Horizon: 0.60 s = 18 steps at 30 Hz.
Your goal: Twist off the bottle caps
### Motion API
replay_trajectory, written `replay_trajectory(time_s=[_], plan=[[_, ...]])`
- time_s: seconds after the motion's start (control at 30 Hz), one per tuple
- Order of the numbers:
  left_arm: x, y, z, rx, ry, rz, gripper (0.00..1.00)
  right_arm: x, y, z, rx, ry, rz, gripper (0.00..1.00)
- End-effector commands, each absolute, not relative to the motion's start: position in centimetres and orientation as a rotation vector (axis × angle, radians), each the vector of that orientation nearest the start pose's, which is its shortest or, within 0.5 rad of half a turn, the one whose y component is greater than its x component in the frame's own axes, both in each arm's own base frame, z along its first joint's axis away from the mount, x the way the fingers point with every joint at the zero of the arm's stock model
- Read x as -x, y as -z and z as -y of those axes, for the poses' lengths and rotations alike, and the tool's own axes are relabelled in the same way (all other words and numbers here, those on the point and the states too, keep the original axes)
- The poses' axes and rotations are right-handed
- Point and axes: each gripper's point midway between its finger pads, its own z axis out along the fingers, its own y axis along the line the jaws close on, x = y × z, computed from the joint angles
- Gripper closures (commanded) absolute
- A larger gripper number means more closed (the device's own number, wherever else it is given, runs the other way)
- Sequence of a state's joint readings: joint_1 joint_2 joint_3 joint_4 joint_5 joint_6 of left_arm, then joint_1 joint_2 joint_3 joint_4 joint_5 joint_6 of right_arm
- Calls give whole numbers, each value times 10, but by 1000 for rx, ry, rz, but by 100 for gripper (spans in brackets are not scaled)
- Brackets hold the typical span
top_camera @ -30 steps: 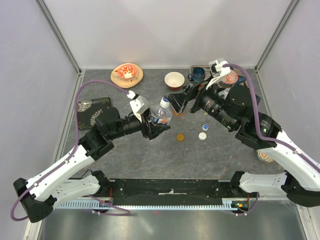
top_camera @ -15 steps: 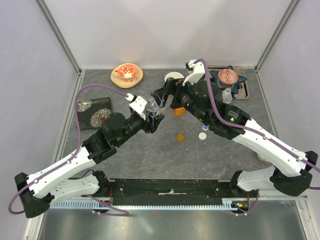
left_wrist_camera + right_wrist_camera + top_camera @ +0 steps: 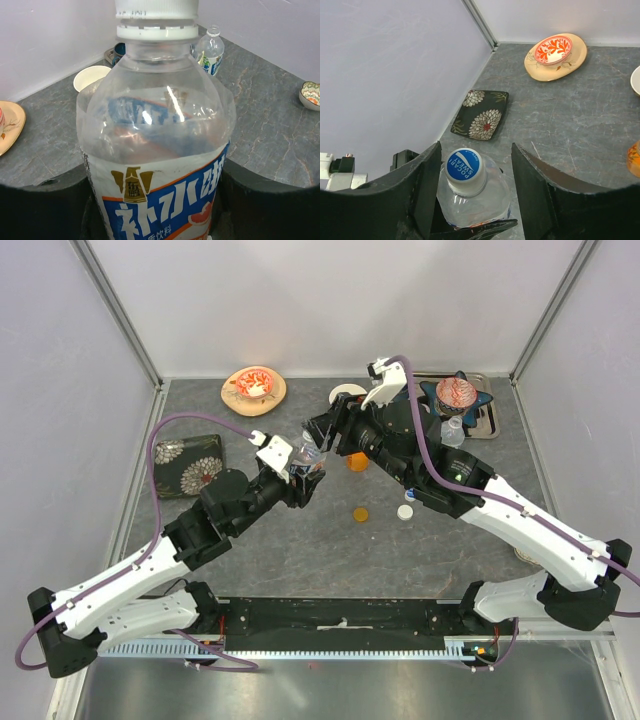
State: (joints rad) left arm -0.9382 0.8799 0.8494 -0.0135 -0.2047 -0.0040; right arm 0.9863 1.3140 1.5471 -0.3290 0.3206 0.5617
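Gripping the clear bottle [image 3: 155,150] by its body, the left pincer [image 3: 300,480] holds it off the grey stone-look table [image 3: 300,550] near centre; soft crinkled plastic, blue-and-white label. Its ribbed white cap [image 3: 465,169], round blue logo on top, sits between the spread fingers [image 3: 535,185] of the released right pincer [image 3: 318,436], coming in from 2 o'clock.

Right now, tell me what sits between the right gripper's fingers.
In the right wrist view, the blue-capped bottle stands between the open right gripper fingers, cap still on; nothing else in the gap.
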Motion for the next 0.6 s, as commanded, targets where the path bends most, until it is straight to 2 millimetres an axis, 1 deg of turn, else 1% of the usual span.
replay_trajectory(time_s=[0.0, 0.4, 0.57], plan=[[-234, -334, 252, -578, 537, -1463, 47, -257, -440, -334, 118, -946, -1692, 36], [-234, -335, 254, -579, 541, -1465, 47, -253, -432, -341, 159, -962, -1717, 36], [-234, -335, 254, -577, 546, -1466, 47, -252, -429, -341, 164, -960, -1724, 40]])
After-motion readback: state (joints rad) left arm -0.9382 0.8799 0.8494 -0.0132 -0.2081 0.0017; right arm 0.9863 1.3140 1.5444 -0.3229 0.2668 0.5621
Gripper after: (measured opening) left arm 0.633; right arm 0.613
